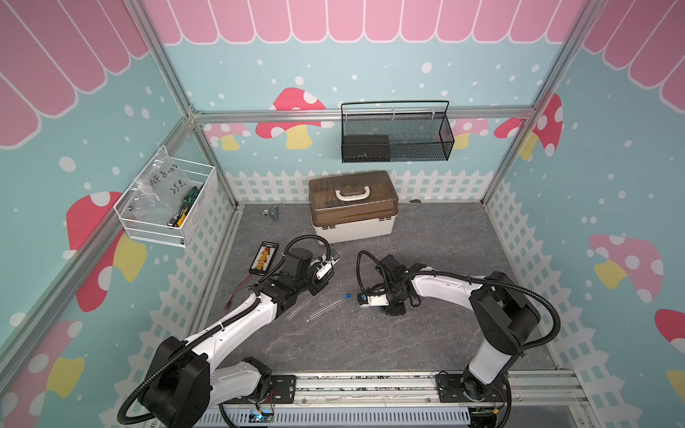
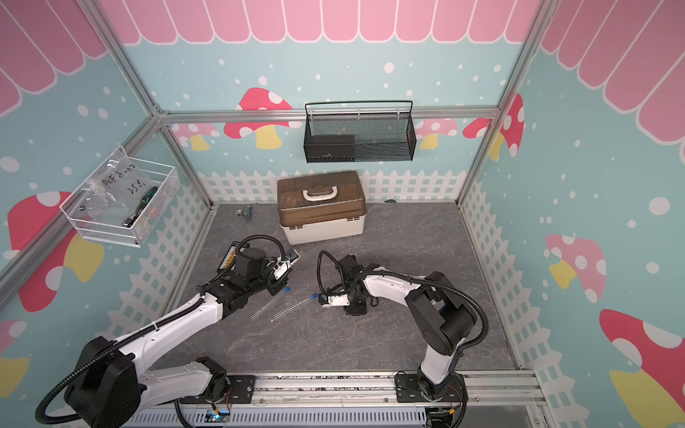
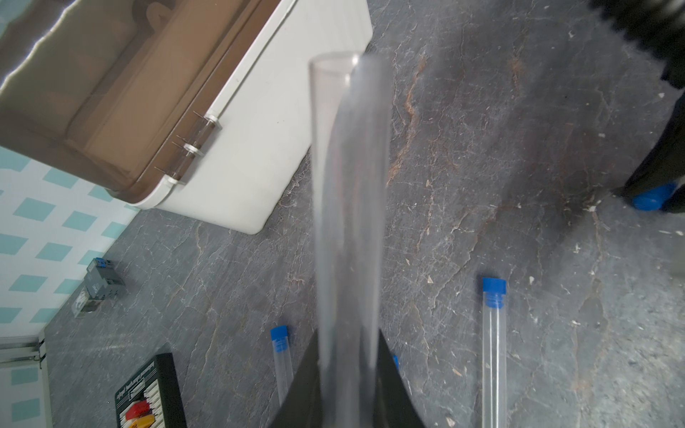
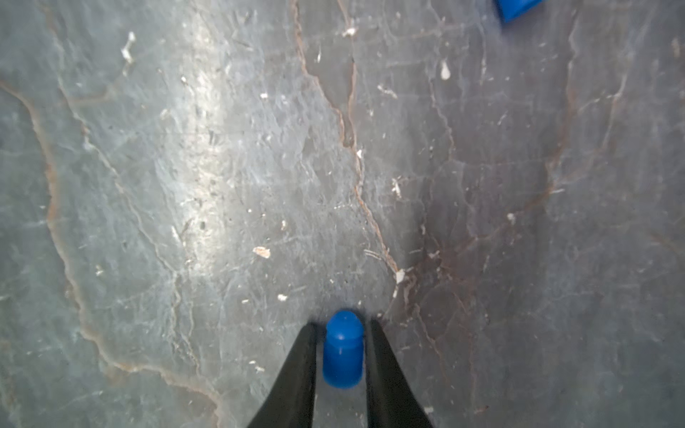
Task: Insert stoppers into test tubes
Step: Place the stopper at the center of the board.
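Between the black fingers (image 3: 300,389) of your left gripper (image 3: 348,335) is a clear test tube (image 3: 350,185), and the jaws are closed tight on its lower part. Its open mouth points toward the white toolbox with the brown lid (image 3: 259,129) and has no plug in it.

Your right gripper (image 4: 341,326) is down at the grey marbled tabletop (image 4: 185,166) with its jaws parted only a little. A loose blue stopper (image 4: 343,352) sits between the two tips, with a thin dark gap on each side (so from the wrist view you cannot call it pinched).

On the table between your two arms lie two more tubes, side by side. A capped tube (image 2: 268,305) lies nearer your left arm, with a blue plug (image 2: 286,289) in its far end. A second capped tube (image 2: 294,307) lies nearer your right gripper, closed by a blue cap (image 2: 314,296) just beside that gripper's tips.

A black board with yellow connectors (image 1: 264,256) lies by your left arm, apart from the tubes.
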Motion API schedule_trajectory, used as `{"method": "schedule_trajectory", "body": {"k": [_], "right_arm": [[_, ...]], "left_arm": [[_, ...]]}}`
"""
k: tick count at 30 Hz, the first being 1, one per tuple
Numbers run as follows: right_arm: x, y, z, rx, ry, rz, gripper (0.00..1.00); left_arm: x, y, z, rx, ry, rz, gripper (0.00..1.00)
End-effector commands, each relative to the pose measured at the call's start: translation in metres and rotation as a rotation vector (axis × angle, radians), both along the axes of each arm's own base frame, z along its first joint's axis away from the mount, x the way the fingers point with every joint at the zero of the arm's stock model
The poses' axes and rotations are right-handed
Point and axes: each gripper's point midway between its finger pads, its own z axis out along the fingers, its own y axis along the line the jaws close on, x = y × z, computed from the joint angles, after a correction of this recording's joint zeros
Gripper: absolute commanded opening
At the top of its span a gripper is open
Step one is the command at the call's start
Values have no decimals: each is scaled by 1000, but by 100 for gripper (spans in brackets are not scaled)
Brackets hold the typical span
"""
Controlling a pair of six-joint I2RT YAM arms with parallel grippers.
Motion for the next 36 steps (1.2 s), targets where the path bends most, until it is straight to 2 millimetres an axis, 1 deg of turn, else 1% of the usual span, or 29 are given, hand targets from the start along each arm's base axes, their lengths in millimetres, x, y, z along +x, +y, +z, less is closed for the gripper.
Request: {"method": "schedule_trajectory", "body": {"k": [1, 3, 7, 10, 12, 17, 21, 26, 28, 31, 34, 35, 36], "right_arm": [[-11, -8, -15, -48, 42, 12, 27], [-11, -8, -14, -45, 39, 11, 29], [-10, -12, -13, -57, 23, 9, 30], [-15, -17, -13, -63, 18, 24, 31], [-17, -20, -12, -63, 14, 35, 31], [-19, -23, -13, -74, 15, 43, 26], [-19, -21, -15, -76, 27, 41, 24], [-22, -16, -13, -51, 65, 11, 29], [-22, -15, -8, -44, 70, -18, 30], [-22, -12, 5, -4, 74, -98, 34], [-25, -9, 18, 41, 97, -225, 40], [-25, -9, 22, 60, 99, -269, 44], [-25, -9, 26, 77, 97, -315, 44]], "left_arm": [[1, 0, 9, -12, -37, -16, 0], [1, 0, 9, -11, -39, -17, 0], [0, -1, 8, -10, -36, -23, 0], [0, -1, 8, -9, -36, -23, 0], [0, 0, 8, -8, -37, -24, 0], [0, -1, 9, -12, -37, -27, 0], [-1, -1, 10, -11, -37, -29, 0], [-1, -1, 10, -9, -40, -29, 0], [-1, -1, 11, -11, -41, -29, 0], [-1, -1, 12, -13, -44, -32, 0], [-1, -1, 14, -17, -49, -28, 0], [-1, 0, 14, -17, -49, -28, 0], [-1, -1, 16, -19, -54, -29, 0]]}}
